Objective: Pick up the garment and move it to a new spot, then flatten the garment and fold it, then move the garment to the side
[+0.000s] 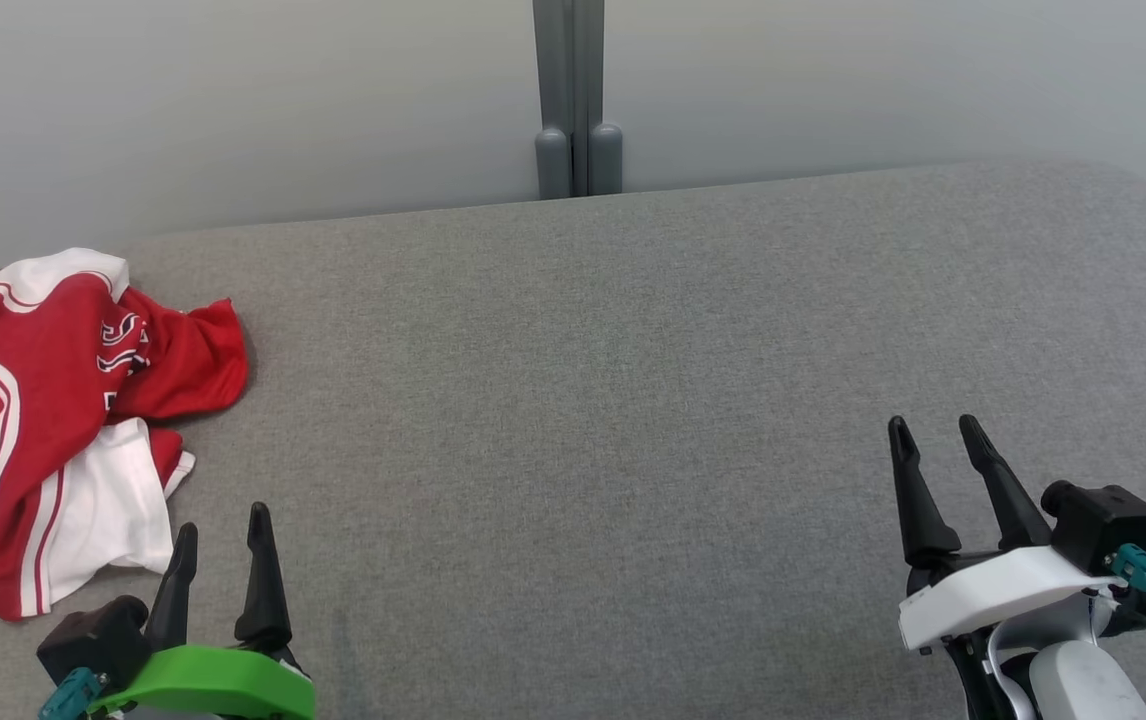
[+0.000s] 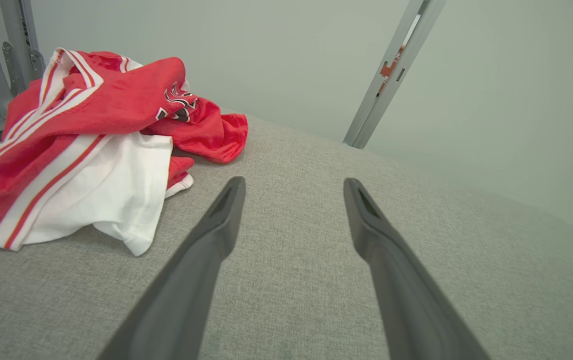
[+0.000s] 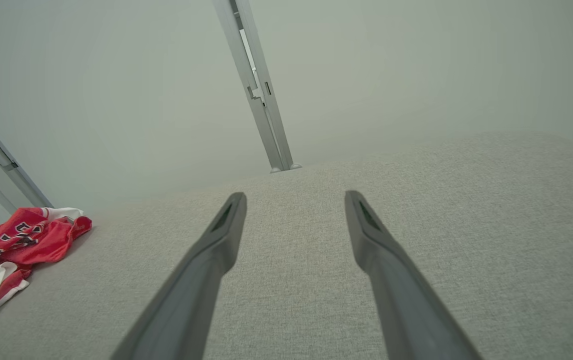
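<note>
Wide grey upholstered surface (image 1: 633, 400) out front. The red-and-white jersey (image 1: 43, 400) sits crumpled at its far left, right by the edge. The left gripper (image 1: 223, 525) is just beside the white hem, fingers spread, holding nothing. The right gripper (image 1: 933, 425) is well apart, also spread and empty. The danger: pinching one loose layer likely lifts only a flap, or a nudge sends the heap over that edge.

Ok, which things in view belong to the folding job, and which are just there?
Job: crumpled red and white garment; left tool, open, near it; right tool, open; grey padded surface to fold on.
Just there: grey post; pale wall panels behind.
</note>
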